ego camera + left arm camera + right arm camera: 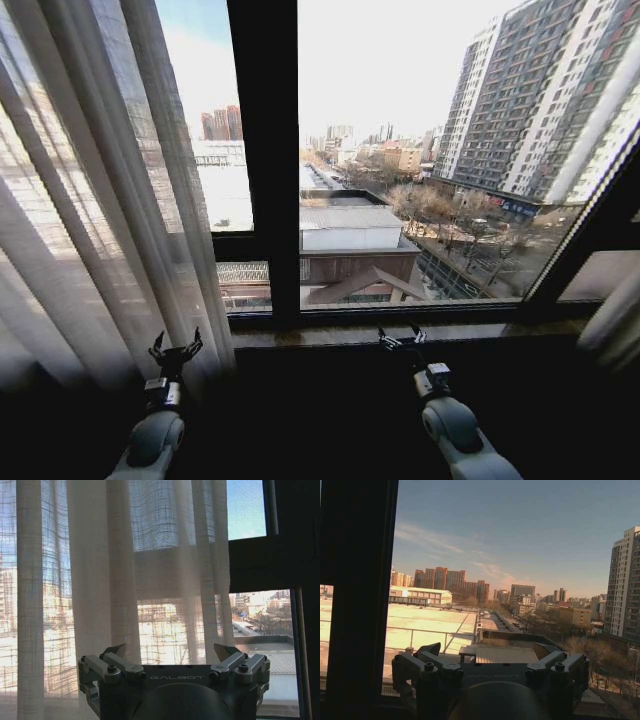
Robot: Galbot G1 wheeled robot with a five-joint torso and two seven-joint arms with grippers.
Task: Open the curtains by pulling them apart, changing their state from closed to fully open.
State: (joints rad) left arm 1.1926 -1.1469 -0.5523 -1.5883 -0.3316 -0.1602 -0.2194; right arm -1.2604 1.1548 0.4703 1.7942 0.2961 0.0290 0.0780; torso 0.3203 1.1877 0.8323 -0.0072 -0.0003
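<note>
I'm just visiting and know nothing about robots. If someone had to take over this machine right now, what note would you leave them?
Left gripper: jaws open, holding nothing, low in front of the curtains.
Right gripper: jaws open, holding nothing, low before the bare window glass.
Curtains: sheer panel bunched at the left side of the window; a bit of pale fabric shows at the far right edge.
Done: the middle of the window is uncovered.
Left: the left panel still covers part of the glass and may need pulling further aside.

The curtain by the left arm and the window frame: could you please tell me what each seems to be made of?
Curtain: apparently a thin, loosely woven sheer fabric; the grid weave shows and buildings glow through its pleats. Window frame: a dark, smooth, rigid bar, perhaps painted metal; backlighting leaves that open.
</note>
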